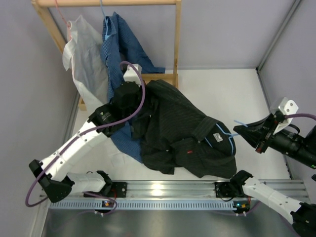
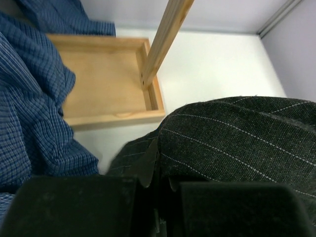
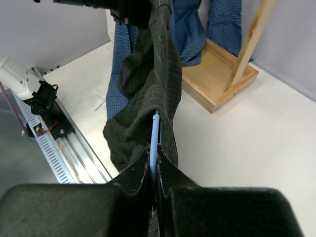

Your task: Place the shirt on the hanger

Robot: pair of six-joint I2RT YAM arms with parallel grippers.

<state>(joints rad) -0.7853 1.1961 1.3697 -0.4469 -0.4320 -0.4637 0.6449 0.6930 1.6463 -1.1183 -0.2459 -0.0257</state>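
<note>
The black pinstriped shirt (image 1: pixel 173 128) hangs stretched in a crumpled span between my two grippers above the white table. My left gripper (image 1: pixel 144 94) is shut on a fold of the shirt's far-left edge; in the left wrist view the shirt (image 2: pixel 237 143) fills the space in front of that gripper (image 2: pixel 159 186). The light-blue wire hanger (image 1: pixel 225 137) sits partly inside the shirt's right end, by the collar. My right gripper (image 1: pixel 248 134) is shut on the hanger (image 3: pixel 155 133), which runs into the shirt (image 3: pixel 148 94) draped over it.
A wooden rack with a tray base (image 1: pixel 168 78) stands at the back. On it hang a blue checked shirt (image 1: pixel 118 44) and a white sheer garment (image 1: pixel 81 54) on a pink hanger (image 1: pixel 60 12). A metal rail (image 1: pixel 168 190) runs along the near edge. Grey walls close both sides.
</note>
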